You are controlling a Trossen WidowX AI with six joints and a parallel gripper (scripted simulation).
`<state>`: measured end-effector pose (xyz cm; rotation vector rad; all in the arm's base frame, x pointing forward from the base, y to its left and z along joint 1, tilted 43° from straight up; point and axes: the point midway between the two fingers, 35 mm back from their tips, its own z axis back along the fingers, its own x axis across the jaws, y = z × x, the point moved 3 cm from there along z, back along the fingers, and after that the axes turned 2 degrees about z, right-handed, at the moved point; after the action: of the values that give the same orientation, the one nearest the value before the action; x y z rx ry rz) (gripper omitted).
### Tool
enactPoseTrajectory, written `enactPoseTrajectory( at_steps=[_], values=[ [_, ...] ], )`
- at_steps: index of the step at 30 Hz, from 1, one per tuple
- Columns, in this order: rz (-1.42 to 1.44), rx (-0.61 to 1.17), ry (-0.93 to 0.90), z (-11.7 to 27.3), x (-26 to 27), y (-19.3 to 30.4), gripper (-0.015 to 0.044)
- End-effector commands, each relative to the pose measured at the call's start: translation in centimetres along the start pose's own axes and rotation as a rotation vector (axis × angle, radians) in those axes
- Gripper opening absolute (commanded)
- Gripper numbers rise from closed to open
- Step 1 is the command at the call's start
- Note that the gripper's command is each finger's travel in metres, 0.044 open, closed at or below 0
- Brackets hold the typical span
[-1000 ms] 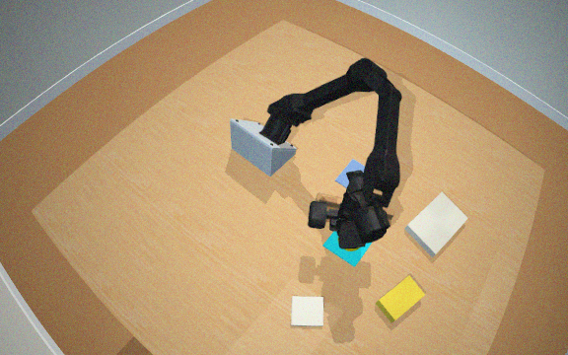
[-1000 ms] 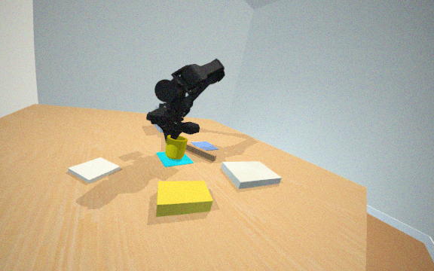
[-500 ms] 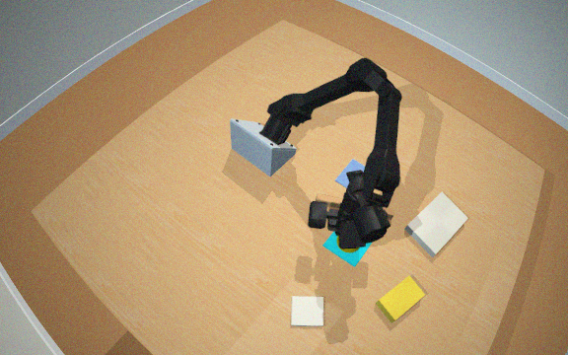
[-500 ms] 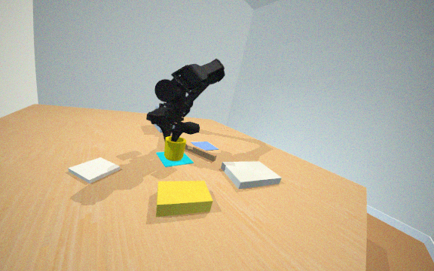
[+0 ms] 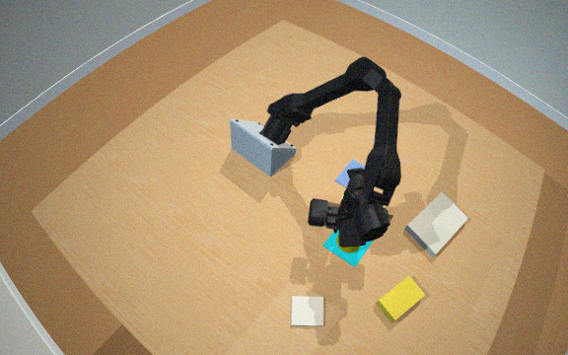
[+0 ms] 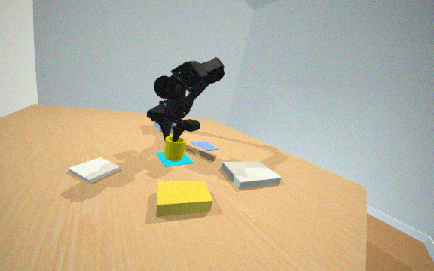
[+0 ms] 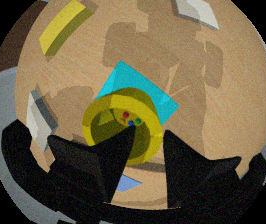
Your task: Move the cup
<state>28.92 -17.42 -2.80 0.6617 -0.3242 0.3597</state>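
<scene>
a broad table top of pale, light-grained wood (image 6: 51, 226) filled most of each view, set on a darker brown floor (image 5: 116, 59) that showed as a band around it from above, with a thin pale skirting line where the floor met plain grey-blue walls (image 6: 315, 75). the black six-joint arm (image 5: 385, 128) rose from a grey wedge-shaped base block (image 5: 259, 145) and bent down over the middle of the table, throwing soft shadows across the wood. the yellow cylindrical cup (image 6: 175, 147) stood upright on the cyan square pad (image 6: 174, 159), and the wrist view looked down into the cup to a few small coloured marbles (image 7: 129, 120) lying at its bottom. the black parallel-jaw gripper (image 7: 144, 156) hung right over the cup's rim with its fingers parted; one dark finger (image 7: 113, 156) reached down inside the cup and the other sat outside the wall, the fingers loosened and gripping nothing. the light blue square pad (image 6: 204, 145) lay flat just behind the cyan one, nearer the arm's base. around these sat a flat white square slab (image 6: 94, 169) to one side, a yellow rectangular block (image 6: 183, 197) nearest the exterior camera, and a larger pale grey rectangular slab (image 6: 251, 174) on the other side, all well apart from the cup.
</scene>
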Motion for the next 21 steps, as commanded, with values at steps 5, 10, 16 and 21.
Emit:
enactPoseTrajectory(
  at_steps=[5,10,16,21],
  values=[
    [0.006,-0.006,0.004,1.3,0.1,-0.2,0.0146],
    [0.004,-0.005,0.003,2.0,0.1,-0.2,0.0146],
    [0.003,-0.004,0.003,2.9,0.1,-0.1,0.0146],
    [0.001,-0.003,0.003,3.7,0.0,-0.1,0.0146]
  ],
)
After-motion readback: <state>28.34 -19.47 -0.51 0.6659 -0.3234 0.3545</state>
